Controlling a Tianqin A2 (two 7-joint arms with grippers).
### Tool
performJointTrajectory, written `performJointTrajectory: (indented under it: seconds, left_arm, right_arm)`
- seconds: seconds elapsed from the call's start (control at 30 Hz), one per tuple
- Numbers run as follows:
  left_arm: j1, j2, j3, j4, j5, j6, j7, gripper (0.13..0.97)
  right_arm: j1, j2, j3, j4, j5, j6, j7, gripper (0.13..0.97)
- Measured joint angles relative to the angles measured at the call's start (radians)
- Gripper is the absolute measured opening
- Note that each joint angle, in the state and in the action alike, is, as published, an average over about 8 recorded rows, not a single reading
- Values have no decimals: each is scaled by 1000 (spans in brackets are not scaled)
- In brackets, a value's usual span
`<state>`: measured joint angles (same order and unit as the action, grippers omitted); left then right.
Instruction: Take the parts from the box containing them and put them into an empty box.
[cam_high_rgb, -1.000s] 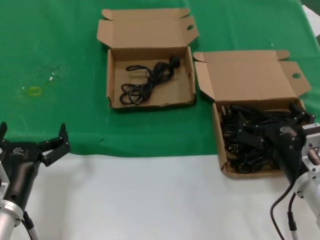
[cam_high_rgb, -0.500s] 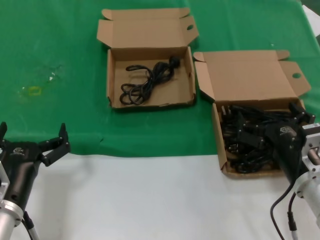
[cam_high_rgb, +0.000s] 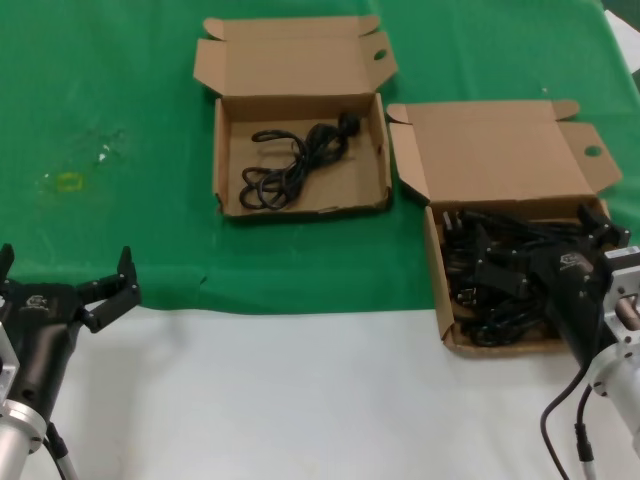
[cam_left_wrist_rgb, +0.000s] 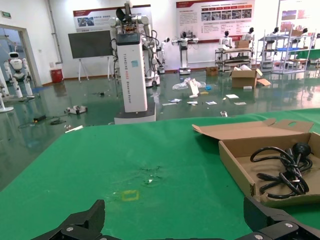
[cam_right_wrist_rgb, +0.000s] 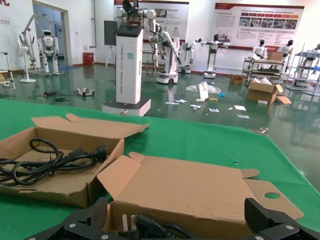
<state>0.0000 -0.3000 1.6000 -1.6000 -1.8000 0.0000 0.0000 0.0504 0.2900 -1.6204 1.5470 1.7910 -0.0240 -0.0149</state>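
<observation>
Black cords (cam_high_rgb: 500, 275) heaped in broad-lidded box (cam_high_rgb: 500, 150); one bundle (cam_high_rgb: 296, 163) in narrow-lidded box (cam_high_rgb: 290, 60).

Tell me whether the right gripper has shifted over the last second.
No. In the head view the right gripper hangs over the cords in the box with the broad lid, at the same spot against the box's walls as before, fingers spread.

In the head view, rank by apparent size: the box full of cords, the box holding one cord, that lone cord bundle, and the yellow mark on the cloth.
1-2. Box full of cords and box holding one cord: alike, and the first sits nearer the camera, so unranked.
3. Lone cord bundle.
4. Yellow mark.
</observation>
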Motion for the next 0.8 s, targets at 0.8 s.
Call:
performJointTrajectory:
  seconds: [0.8]
  left_arm:
    - [0,0,0,0,0,0,0,966]
  right_arm:
    - [0,0,0,0,0,0,0,966]
